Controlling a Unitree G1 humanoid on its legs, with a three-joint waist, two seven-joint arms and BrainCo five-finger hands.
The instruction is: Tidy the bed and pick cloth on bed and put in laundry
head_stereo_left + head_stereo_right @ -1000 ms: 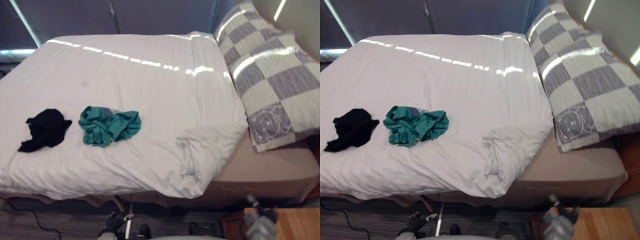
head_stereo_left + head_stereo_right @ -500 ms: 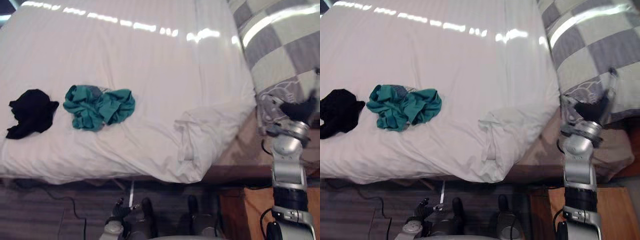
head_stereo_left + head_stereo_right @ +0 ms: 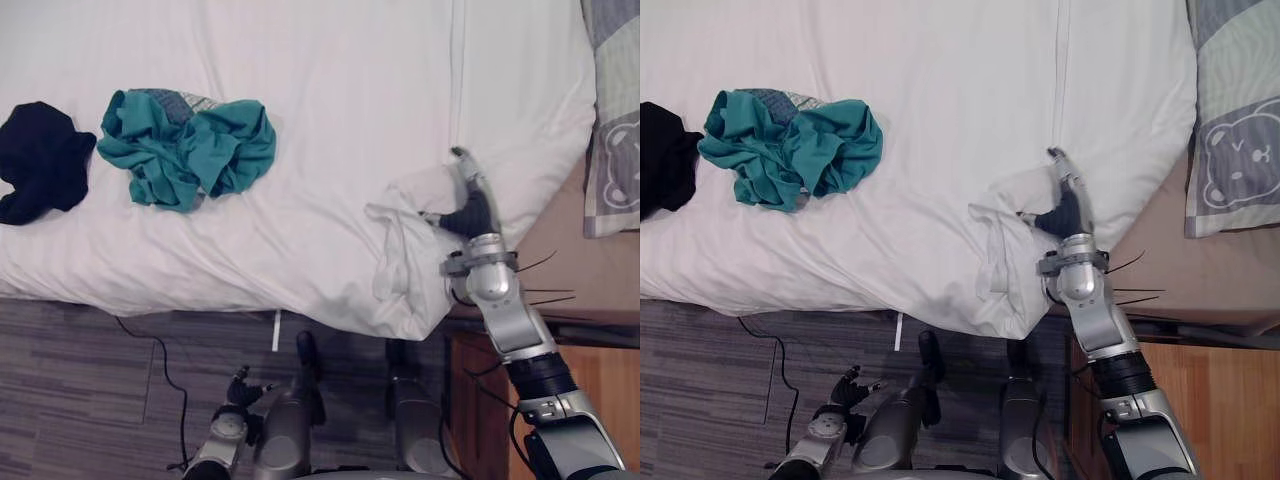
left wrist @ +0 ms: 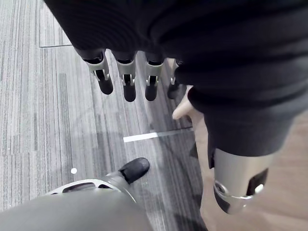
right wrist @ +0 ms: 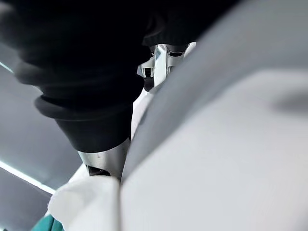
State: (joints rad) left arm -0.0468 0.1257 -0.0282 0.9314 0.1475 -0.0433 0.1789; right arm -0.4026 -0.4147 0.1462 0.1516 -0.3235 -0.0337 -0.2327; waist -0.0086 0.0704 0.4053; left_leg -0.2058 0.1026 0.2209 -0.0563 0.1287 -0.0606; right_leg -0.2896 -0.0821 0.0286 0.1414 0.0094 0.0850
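Two crumpled cloths lie on the white striped duvet [image 3: 330, 90] while the right hand [image 3: 472, 205] rests at its bunched corner.
The duvet covers most of the bed, with bare tan mattress [image 3: 1200, 270] showing past its edge under the grey-and-white checked pillow with a bear print [image 3: 1230, 130]. The crumpled teal cloth [image 3: 185, 145] sits near the bed's front edge on the robot's left, and the smaller bundled black cloth [image 3: 40, 155] lies just beside it, further left (neither is held). The right hand lies on the duvet's folded-over front corner, fingers straight and thumb apart, gripping nothing that I can see. The left hand [image 4: 126, 77] hangs low over the grey striped carpet [image 3: 90, 390], fingers relaxed and empty.
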